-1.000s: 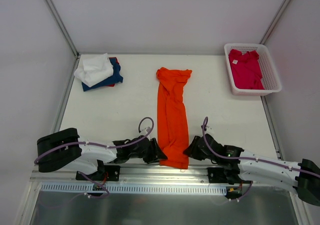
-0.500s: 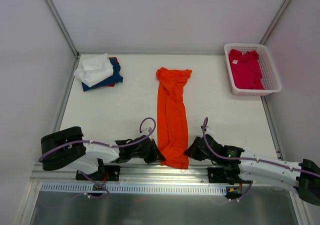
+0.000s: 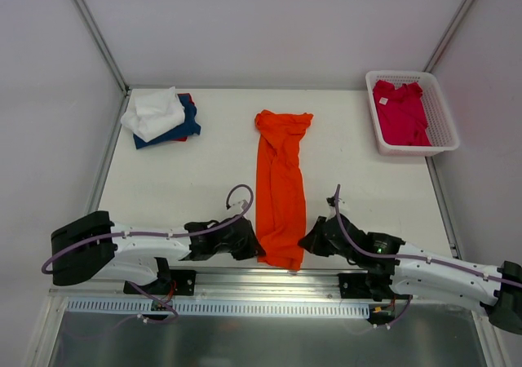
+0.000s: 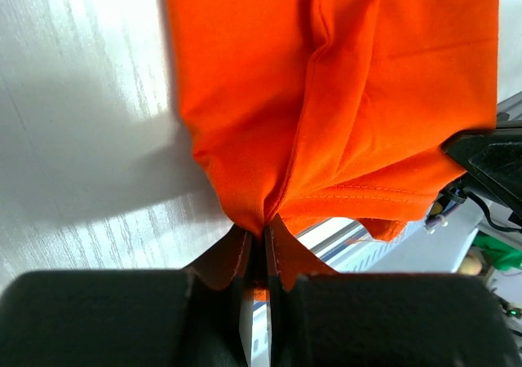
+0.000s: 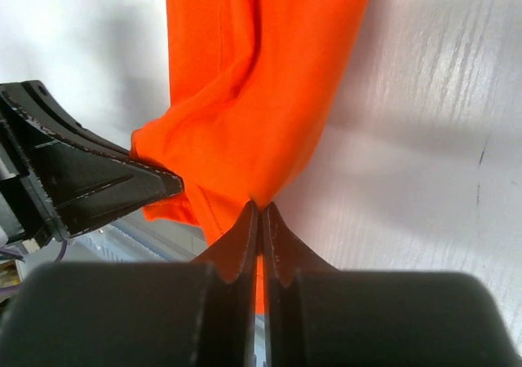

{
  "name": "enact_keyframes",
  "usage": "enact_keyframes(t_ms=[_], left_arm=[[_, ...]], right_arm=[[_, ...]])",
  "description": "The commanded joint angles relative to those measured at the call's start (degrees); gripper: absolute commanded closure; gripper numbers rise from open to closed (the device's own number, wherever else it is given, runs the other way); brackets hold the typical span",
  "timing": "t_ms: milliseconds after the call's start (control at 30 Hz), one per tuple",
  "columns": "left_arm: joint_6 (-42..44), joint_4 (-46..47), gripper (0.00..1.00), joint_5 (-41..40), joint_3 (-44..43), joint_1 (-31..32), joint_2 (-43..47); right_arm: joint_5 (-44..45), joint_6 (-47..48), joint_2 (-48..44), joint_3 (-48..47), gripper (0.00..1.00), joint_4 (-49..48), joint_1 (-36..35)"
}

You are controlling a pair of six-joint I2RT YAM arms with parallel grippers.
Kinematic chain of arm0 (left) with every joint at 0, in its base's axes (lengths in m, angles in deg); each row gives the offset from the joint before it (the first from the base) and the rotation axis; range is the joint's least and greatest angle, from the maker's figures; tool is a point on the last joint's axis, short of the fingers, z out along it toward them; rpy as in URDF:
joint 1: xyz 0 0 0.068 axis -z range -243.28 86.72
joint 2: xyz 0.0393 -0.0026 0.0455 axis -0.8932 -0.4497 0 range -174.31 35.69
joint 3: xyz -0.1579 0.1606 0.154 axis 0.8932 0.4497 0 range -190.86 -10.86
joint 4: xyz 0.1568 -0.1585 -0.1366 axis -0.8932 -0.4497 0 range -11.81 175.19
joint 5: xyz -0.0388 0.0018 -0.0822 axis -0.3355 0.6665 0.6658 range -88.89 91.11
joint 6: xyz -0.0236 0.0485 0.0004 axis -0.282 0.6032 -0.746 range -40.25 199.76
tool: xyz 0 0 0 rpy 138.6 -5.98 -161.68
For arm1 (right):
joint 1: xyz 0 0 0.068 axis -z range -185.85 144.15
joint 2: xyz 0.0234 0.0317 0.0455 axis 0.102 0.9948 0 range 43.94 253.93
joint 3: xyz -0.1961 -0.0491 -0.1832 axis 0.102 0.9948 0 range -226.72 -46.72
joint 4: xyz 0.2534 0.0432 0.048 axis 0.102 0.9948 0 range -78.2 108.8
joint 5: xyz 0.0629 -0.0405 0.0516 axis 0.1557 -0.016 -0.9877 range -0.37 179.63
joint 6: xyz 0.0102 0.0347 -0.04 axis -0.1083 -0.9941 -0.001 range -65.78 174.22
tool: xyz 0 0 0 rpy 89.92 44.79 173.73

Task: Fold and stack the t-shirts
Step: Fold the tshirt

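Observation:
A bright orange t-shirt (image 3: pixel 280 183) lies folded into a long strip down the middle of the table, its near end at the front edge. My left gripper (image 3: pixel 258 251) is shut on that end's left corner; the orange cloth (image 4: pixel 326 98) is pinched between its jaws. On the right corner my right gripper (image 3: pixel 303 243) is shut too, the same cloth (image 5: pixel 253 81) caught between its jaws. The near end is lifted slightly off the table. A white shirt (image 3: pixel 153 112) lies on a navy blue one (image 3: pixel 181 128) at the back left. A crimson-pink shirt (image 3: pixel 400 112) fills the basket.
The white mesh basket (image 3: pixel 445 130) stands at the back right corner. The table's front rail (image 3: pixel 261 281) runs just in front of both grippers. White walls enclose the table on three sides.
Both grippers closed on the near corners of the orange t-shirt and moved slightly away from the front edge, pulling the near end up and back.

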Motion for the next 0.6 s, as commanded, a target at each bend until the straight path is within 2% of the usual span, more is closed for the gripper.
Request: enact_keyframes(t_ms=[0,267,567], left_arm=[[4.19,-8.01,1.00,-3.65,-3.02,0.44,1.61],[9.90,-13.10,1.00,-5.32,-10.58,-1.31,2.05],[16.23,-14.51,1.00,-4.89,-15.86,-6.85,3.02]], right_arm=[[3.46,3.21,1.04,-3.92,1.00,3.65,-0.05],[6.80,7.43,3.50,-10.33,1.00,6.11,-0.05],[10.49,13.76,6.93,-16.75,1.00,8.49,0.91]])
